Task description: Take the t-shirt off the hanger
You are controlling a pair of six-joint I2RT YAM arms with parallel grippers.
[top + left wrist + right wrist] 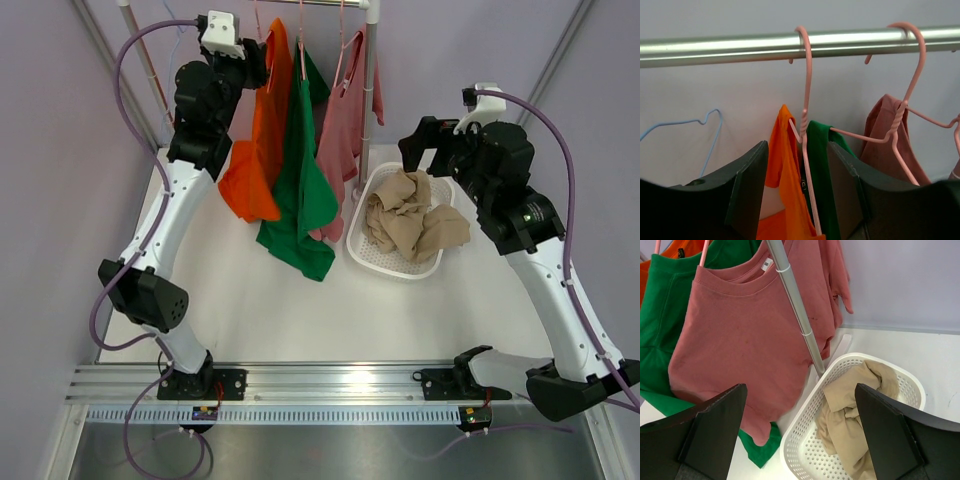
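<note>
Left wrist view: dark left fingers (747, 190) stand wide apart, gripping nothing, straddling the thin pink wire hanger (807, 150) that carries the orange t-shirt (785, 165) off the steel rail (740, 47), likely lining up a grasp; right fingers (715, 425) gape empty over the white perforated basket (912, 385)

No writing can be read anywhere. The dusty-pink short-sleeved fabric t-shirt (740, 340) has a small white tag (768, 262) inside its collar. The orange fabric t-shirt (818, 165) to its left has a dark neck tag (802, 186), and the print on both is too small to make out.
</note>
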